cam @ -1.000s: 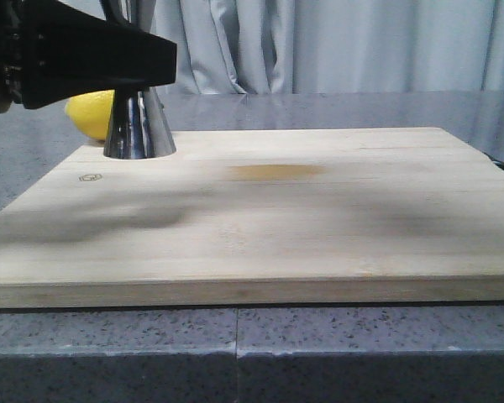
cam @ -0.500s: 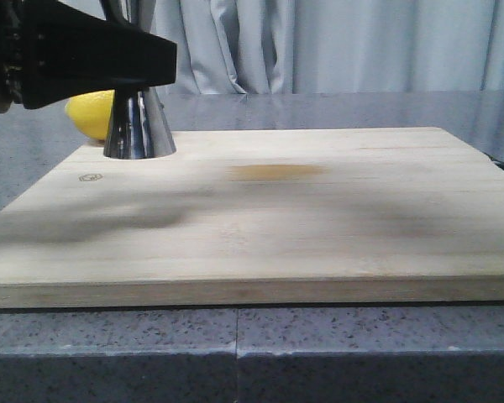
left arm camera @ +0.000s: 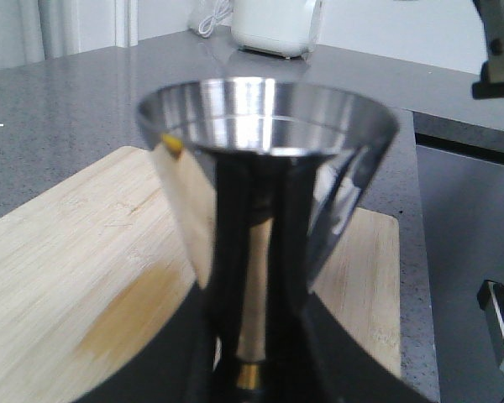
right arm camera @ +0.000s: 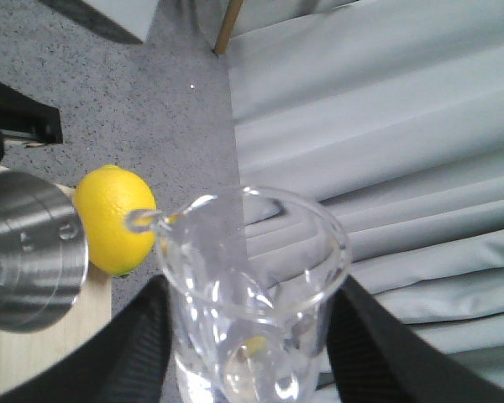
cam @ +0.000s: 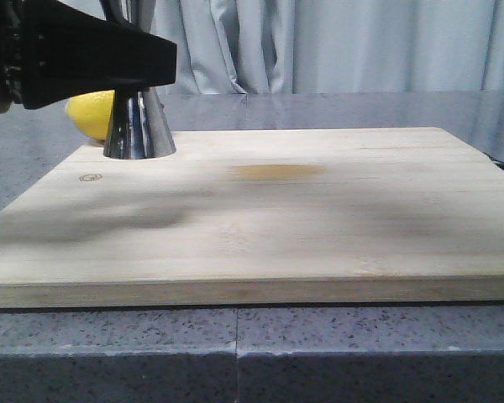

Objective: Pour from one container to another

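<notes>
The steel jigger (cam: 139, 130) is held upright above the left part of the wooden board (cam: 319, 227). My left gripper (cam: 139, 74) is shut on its narrow waist; in the left wrist view the black fingers (left arm camera: 193, 369) flank the gold band and the jigger's wide cup (left arm camera: 265, 168) fills the middle. In the right wrist view my right gripper (right arm camera: 252, 353) is shut on the clear glass beaker (right arm camera: 252, 277). The beaker is raised, its pour lip turned toward the jigger's rim (right arm camera: 25, 248). Beaker and right gripper are out of the front view.
A yellow lemon (cam: 92, 113) lies on the counter just behind the jigger, off the board's far left corner. A faint amber stain (cam: 277, 172) marks the board. Grey curtains hang behind. A white appliance (left arm camera: 277, 25) stands far off on the counter.
</notes>
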Available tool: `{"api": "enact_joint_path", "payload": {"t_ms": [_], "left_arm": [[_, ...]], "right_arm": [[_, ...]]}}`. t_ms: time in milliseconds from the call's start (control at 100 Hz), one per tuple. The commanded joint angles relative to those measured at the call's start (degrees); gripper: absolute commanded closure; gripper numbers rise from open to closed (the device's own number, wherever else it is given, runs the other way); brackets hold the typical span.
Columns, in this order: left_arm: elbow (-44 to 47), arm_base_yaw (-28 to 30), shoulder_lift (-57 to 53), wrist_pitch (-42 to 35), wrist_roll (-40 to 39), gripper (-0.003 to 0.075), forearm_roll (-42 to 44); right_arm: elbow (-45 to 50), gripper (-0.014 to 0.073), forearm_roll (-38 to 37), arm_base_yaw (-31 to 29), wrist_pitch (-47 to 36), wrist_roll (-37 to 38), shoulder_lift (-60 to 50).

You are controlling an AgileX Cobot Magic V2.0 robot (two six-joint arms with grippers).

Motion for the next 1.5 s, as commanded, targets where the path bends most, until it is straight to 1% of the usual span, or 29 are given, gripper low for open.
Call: {"api": "enact_joint_path", "payload": {"t_ms": [0, 1490], "left_arm": [[-1.58, 0.07, -1.86, -3.23, -0.62, 0.0739, -2.67], [-1.58, 0.07, -1.86, -3.23, -0.62, 0.0739, -2.67]], "right_arm": [[-1.63, 0.0316, -1.96, 0.09, -1.60, -0.44, -2.11], [-1.63, 0.0316, -2.97, 0.23, -0.55, -7.53, -2.11]]}}
